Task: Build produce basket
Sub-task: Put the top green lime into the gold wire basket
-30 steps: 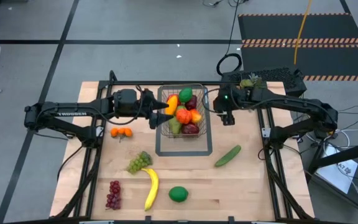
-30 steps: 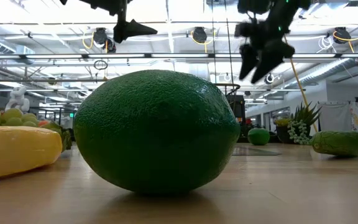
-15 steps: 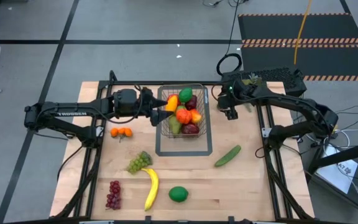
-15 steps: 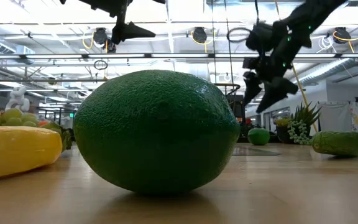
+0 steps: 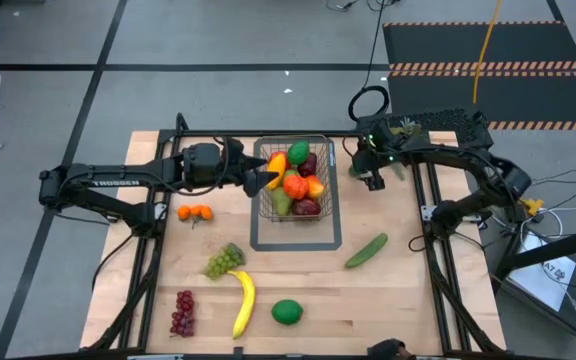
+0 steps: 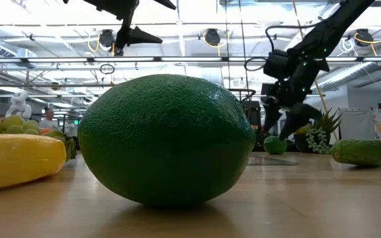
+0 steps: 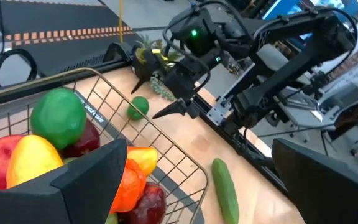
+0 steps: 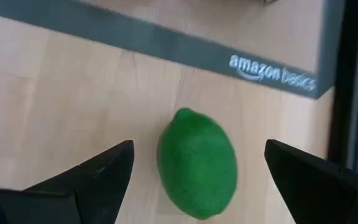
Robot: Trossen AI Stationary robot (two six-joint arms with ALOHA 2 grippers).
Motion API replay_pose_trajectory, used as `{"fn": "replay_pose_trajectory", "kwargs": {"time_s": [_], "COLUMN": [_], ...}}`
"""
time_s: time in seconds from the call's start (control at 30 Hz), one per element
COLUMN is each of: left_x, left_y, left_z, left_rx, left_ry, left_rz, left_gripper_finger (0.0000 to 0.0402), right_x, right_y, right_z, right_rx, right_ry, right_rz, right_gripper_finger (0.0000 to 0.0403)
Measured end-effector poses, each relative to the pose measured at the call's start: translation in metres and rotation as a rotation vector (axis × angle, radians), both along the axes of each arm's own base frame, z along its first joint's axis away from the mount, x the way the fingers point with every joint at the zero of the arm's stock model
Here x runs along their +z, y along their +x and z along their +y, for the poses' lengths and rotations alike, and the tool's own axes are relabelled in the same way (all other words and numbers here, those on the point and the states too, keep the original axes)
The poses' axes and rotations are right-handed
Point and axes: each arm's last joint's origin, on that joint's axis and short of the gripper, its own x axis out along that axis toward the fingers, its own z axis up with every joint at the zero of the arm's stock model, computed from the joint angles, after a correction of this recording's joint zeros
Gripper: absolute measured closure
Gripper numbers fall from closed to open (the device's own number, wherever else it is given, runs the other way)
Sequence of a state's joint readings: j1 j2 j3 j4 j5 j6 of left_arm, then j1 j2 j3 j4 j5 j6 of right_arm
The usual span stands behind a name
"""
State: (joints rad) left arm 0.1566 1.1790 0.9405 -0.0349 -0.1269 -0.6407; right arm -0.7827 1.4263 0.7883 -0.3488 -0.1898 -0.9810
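The wire basket (image 5: 330,180) stands at the table's far middle on a flat grey outline (image 5: 296,243), with several fruits (image 5: 296,183) inside. My left gripper (image 5: 260,180) hovers open at the basket's left wall, touching nothing. My right gripper (image 8: 199,146) is open right of the basket. Its fingers stand above and on either side of a small lime (image 8: 197,163) that lies on the table (image 7: 138,107). Small oranges lie left of the basket. Loose on the near half lie green grapes (image 5: 224,260), red grapes (image 5: 183,312), a banana (image 5: 243,303), a big lime (image 5: 287,311) and a cucumber (image 5: 366,250).
A black case (image 5: 438,125) with a spiky green plant (image 5: 403,128) sits at the far right corner, just behind the small lime. The grey outline's edge runs close past the lime. Black frame rails (image 5: 430,215) line both sides of the table.
My right gripper has come down from high beside the basket's right wall to just above the small lime, staying open. My left gripper has rolled a little about its own axis without shifting place.
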Motion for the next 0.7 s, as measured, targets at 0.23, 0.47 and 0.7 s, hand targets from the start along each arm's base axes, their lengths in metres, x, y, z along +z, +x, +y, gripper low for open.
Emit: {"fn": "replay_pose_trajectory", "kwargs": {"time_s": [0.23,0.47,0.7], "left_x": [0.000,0.000,0.001], "left_y": [0.000,0.000,0.000], "left_z": [0.001,0.001,0.002], "left_rx": [0.055,0.079,0.088], "left_ry": [-0.013,-0.022,-0.004], "left_rz": [-0.007,-0.014,-0.021], "left_gripper_finger": [0.0002,0.0002,0.0002], "right_x": [-0.017,-0.022,-0.023], "right_y": [0.003,0.005,0.004], "right_z": [-0.007,-0.013,-0.015], "right_rx": [0.021,-0.009,-0.042], "right_ry": [0.033,0.025,0.022], "right_rz": [0.022,0.004,0.023], "right_gripper_finger": [0.0062,0.0079,0.0083]}}
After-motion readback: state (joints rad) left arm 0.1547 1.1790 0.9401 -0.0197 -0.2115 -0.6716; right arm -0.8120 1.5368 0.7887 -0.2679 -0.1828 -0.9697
